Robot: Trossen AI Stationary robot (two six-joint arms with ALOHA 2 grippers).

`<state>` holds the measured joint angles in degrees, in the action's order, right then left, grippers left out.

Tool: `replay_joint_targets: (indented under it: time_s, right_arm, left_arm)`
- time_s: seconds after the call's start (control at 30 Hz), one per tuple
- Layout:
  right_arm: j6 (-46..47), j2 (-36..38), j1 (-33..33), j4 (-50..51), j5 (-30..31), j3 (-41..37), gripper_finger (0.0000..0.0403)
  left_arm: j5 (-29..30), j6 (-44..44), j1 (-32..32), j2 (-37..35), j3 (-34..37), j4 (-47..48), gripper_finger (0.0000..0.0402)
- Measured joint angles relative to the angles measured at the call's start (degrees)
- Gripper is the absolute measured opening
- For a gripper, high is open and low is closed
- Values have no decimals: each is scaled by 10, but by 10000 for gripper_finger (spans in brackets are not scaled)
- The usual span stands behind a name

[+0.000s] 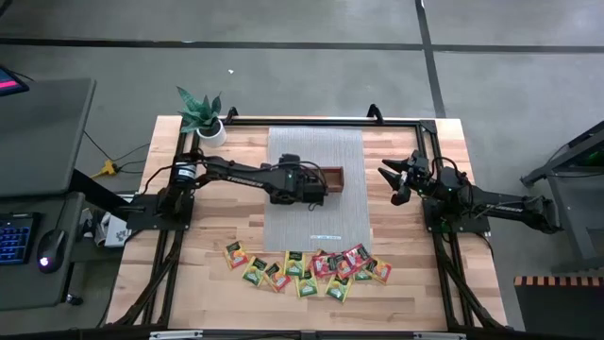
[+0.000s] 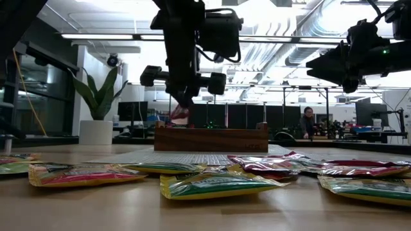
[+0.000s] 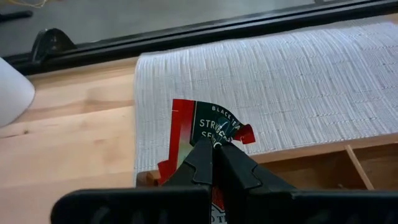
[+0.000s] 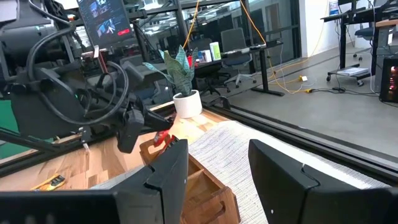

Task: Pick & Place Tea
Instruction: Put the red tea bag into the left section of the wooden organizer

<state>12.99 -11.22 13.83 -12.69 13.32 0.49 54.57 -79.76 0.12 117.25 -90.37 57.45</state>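
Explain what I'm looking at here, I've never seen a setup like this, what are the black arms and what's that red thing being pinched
These are two robot arms working at a wooden table. One picture looks straight down, one looks level across the tabletop, and two come from cameras on the arms' wrists.

The left gripper is shut on a red tea packet and holds it just above a wooden tray, which sits on a pale woven mat. The right gripper waits open in the air beside the mat, holding nothing.

A loose row of red, yellow and green tea packets lies along the near edge of the table. A potted plant stands at a far corner. In the level view, a person shows far back in the room.
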Motion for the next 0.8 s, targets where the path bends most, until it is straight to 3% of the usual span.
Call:
replay_joint_targets:
  time_s: [0.8]
  right_arm:
    - [0,0,0,0,0,0,165]
  left_arm:
    - [-11,-15,-1,0,47,-48,0]
